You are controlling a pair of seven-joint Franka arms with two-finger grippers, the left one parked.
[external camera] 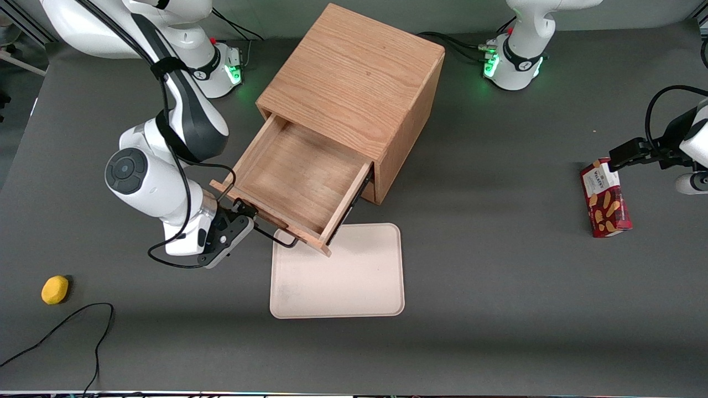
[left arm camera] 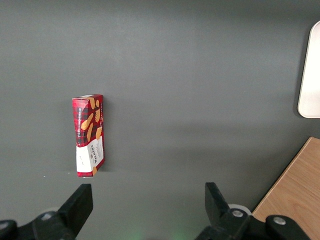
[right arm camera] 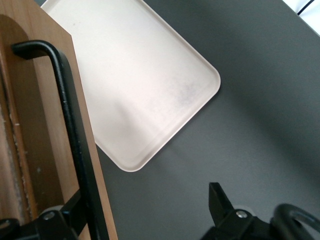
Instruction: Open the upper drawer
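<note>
I'm driving a lab bench: dark grey table (external camera: 498,309); bolted arm bases (external camera: 511,63); trailing cables (external camera: 83,326).

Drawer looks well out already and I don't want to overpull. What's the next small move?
Probably back the gripper off the handle and stop. The upper drawer is pulled far out, its floor bare, its front over the tray. The open fingers straddle the bar, so nothing is clamped.
</note>
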